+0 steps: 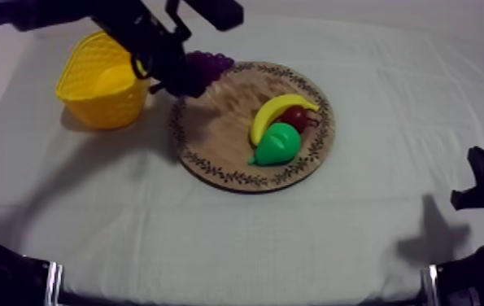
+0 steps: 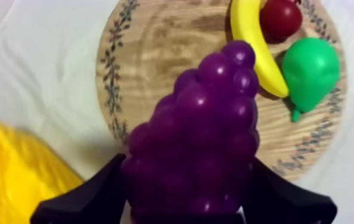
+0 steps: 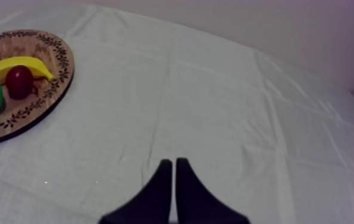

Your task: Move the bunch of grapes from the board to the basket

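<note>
Three fruits [image 1: 273, 112] on board [image 1: 212, 122]; left gripper [image 2: 186, 162] clasping grapes [image 2: 209, 113], near basket [image 1: 106, 106]; right gripper [image 3: 174, 162] closed, empty

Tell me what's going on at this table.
The left hand is shut on the bunch of grapes and holds it over the rim of the wooden board, on the side nearest the yellow basket. The grapes are not yet in the basket. A banana, a pear and a small red fruit lie together on the board. The right hand is shut on nothing, over the bare cloth.
</note>
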Controlling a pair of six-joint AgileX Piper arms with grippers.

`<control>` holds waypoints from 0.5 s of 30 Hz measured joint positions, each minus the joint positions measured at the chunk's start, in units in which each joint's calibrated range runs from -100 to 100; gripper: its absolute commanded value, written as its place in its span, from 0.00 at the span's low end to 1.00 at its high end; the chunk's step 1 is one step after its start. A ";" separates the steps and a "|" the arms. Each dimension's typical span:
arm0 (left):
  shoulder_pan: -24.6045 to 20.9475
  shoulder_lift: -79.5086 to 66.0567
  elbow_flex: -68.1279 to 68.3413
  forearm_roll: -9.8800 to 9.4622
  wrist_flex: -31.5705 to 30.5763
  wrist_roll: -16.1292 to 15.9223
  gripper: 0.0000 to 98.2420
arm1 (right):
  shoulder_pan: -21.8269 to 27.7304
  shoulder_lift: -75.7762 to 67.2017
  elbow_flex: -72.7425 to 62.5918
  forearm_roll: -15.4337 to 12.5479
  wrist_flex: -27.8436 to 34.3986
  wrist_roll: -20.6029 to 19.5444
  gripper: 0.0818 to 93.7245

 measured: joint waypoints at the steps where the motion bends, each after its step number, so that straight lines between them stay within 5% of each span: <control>1: -0.19 -2.09 0.95 -0.05 0.61 1.18 0.49 | 0.00 0.00 0.00 0.00 0.00 0.00 0.00; 10: -6.15 -15.39 1.06 -1.11 6.55 9.56 0.49 | 0.00 0.00 0.00 0.00 -0.05 0.00 0.00; 15: -11.77 -15.42 0.15 -1.25 8.22 10.30 0.48 | 0.00 0.00 0.00 0.00 -0.05 0.00 0.00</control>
